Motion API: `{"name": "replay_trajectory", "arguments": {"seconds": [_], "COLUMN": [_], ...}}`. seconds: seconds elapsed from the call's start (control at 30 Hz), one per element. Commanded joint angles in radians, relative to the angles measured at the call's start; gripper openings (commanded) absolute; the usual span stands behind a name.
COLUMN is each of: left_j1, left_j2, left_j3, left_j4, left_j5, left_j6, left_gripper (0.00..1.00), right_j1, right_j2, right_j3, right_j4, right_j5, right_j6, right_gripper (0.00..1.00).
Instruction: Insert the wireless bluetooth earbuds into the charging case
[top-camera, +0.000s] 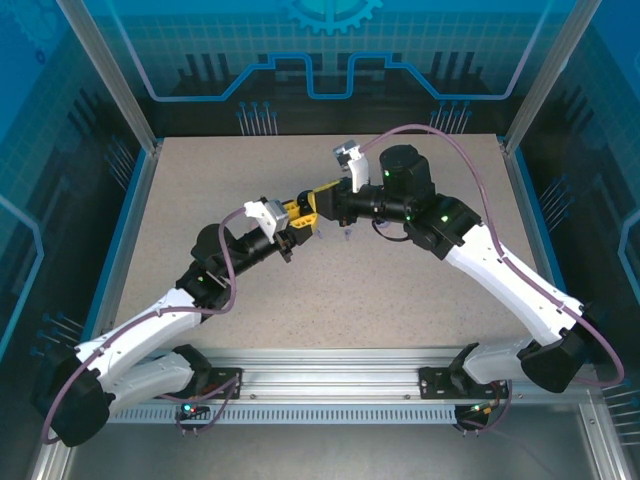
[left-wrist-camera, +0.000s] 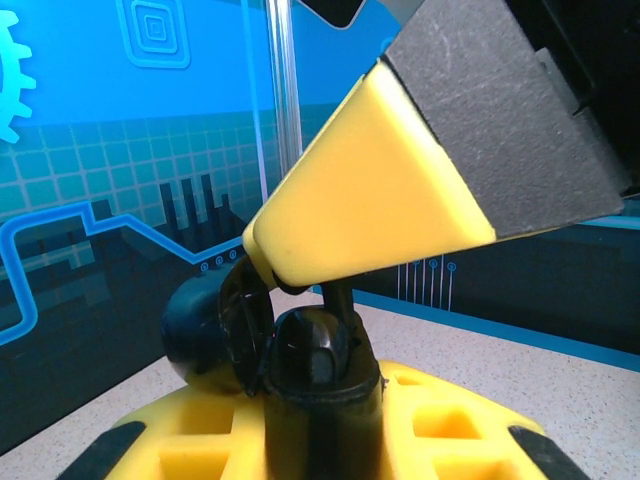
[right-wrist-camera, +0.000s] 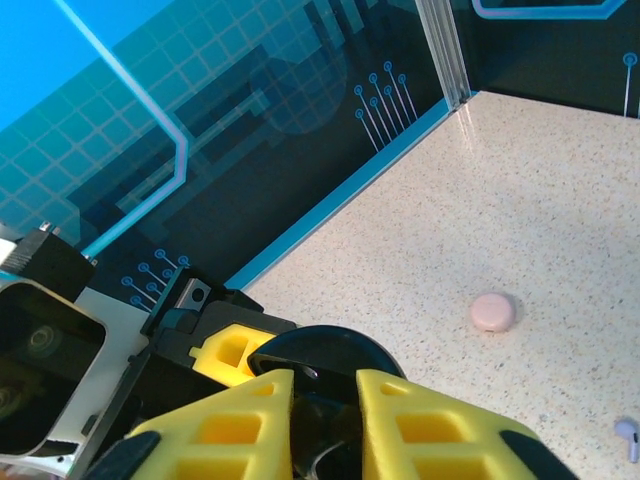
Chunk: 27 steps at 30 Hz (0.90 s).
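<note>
The case (left-wrist-camera: 205, 335) was clamped in the left gripper (left-wrist-camera: 320, 420), the right gripper's (right-wrist-camera: 325, 400) narrow hold could not be told, and the earbud (right-wrist-camera: 627, 432) beside it was judged light, slippery, best pinched across the stem.

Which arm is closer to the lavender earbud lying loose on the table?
Right. The lavender earbud lies on the table just beside the wrist of the right arm; the left arm is farther off to the left, its tool holding the black charging case.
</note>
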Motion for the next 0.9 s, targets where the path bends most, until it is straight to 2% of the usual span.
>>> {"name": "replay_trajectory", "arguments": {"seconds": [0.0, 0.03, 0.33, 0.4, 0.57, 0.7, 0.77, 0.87], "left_j1": [-0.008, -0.008, -0.008, -0.008, -0.008, -0.008, -0.009, -0.010], "left_j2": [-0.004, -0.003, -0.004, -0.003, -0.002, -0.006, -0.007, -0.005], "left_j3": [0.048, 0.047, 0.040, 0.037, 0.033, 0.028, 0.028, 0.028], "left_j4": [0.045, 0.044, 0.045, 0.044, 0.038, 0.020, 0.008, -0.005], "left_j5": [0.014, 0.016, 0.016, 0.016, 0.024, 0.038, 0.046, 0.055], "left_j6": [-0.005, -0.005, -0.008, -0.009, -0.015, -0.019, -0.021, -0.028], "left_gripper": [0.00, 0.00, 0.00, 0.00, 0.00, 0.00, 0.00, 0.00], "right_j1": [0.017, 0.016, -0.007, -0.021, -0.090, -0.143, -0.156, -0.158], "right_j2": [0.002, -0.001, -0.054, -0.071, -0.073, 0.009, 0.072, 0.166], "right_j3": [-0.016, -0.013, 0.045, 0.058, 0.101, 0.208, 0.285, 0.390], "right_j4": [-0.035, -0.035, -0.043, -0.047, -0.083, -0.212, -0.290, -0.380], "right_j5": [0.036, 0.047, 0.100, 0.109, 0.087, 0.079, 0.073, 0.049], "right_j6": [0.006, 0.012, 0.049, 0.057, 0.098, 0.101, 0.090, 0.071], "right_gripper": [0.30, 0.36, 0.63, 0.67, 0.69, 0.63, 0.51, 0.24]}}
